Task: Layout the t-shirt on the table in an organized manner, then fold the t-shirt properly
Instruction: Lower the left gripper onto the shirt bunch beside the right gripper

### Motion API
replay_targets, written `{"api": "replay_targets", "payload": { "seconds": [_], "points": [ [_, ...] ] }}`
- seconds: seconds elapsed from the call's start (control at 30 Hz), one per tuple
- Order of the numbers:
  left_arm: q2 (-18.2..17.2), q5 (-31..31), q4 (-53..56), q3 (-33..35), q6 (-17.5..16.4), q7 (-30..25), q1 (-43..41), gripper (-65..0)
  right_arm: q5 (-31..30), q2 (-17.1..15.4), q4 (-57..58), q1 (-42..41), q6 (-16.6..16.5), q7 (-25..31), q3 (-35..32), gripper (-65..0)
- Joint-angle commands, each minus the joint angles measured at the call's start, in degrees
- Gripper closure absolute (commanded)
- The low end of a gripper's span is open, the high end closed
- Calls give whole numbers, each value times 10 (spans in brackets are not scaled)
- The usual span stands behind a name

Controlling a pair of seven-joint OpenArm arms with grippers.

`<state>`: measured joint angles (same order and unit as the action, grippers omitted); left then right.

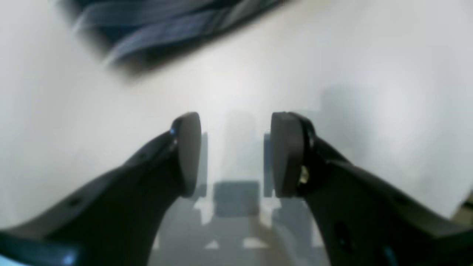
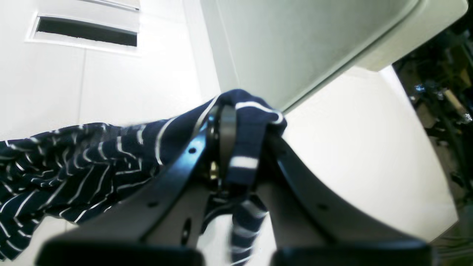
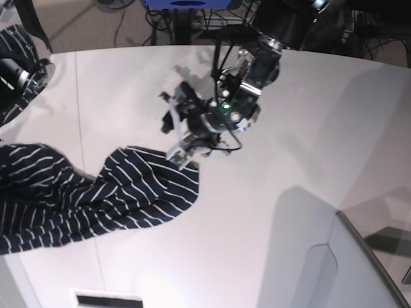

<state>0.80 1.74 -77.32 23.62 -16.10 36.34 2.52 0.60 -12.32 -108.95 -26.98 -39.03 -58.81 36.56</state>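
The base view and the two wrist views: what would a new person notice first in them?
First the t-shirt, dark navy with thin white stripes, crumpled on the left part of the white table in the base view. Then the right tool, shut on a bunched piece of this shirt in its wrist view. The left tool is open and empty above bare tabletop, near the shirt's edge.

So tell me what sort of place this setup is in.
Probably a robotics lab or workshop. A large white table carries only a striped t-shirt, loose cables trail across the floor behind it, and cluttered equipment fills the room's edge.
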Motion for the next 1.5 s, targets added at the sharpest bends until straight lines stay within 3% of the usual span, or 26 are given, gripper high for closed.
{"api": "replay_targets", "payload": {
  "seconds": [0.0,0.2,0.47,0.6,0.73,0.83,1.03,1.2,1.3,1.47],
  "points": [
    [4,0,-6,-2,2,-17,12,-298,-4,-13,-19,-28,3,21,-4,-21],
    [6,-1,6,-2,2,-26,17,-303,-6,-39,-41,-52,19,-15,-6,-21],
    [-22,-7,35,-5,2,-26,18,-299,-4,-38,-40,-11,19,-9,0,-21],
    [-69,-8,32,3,1,-24,10,-299,-4,-41,-41,-6,19,-9,0,-21],
    [-129,-7,7,87,1,-24,-3,-299,-6,-42,-50,-15,15,-9,25,-21],
    [-143,-5,-11,119,1,-24,-12,-299,-6,-42,-64,-18,14,-14,36,-21],
    [-139,-7,-9,124,1,-25,-15,-304,-7,-36,-58,15,14,-9,73,-21],
    [-125,0,-10,166,1,-27,2,-308,-7,-41,-57,21,14,-9,86,-21],
    [-88,28,-5,162,1,-27,19,-318,-7,-41,-56,23,14,-9,89,-21],
    [-23,94,40,143,1,-28,75,-426,-7,-41,-56,44,14,-8,88,-21]
  ]
}}
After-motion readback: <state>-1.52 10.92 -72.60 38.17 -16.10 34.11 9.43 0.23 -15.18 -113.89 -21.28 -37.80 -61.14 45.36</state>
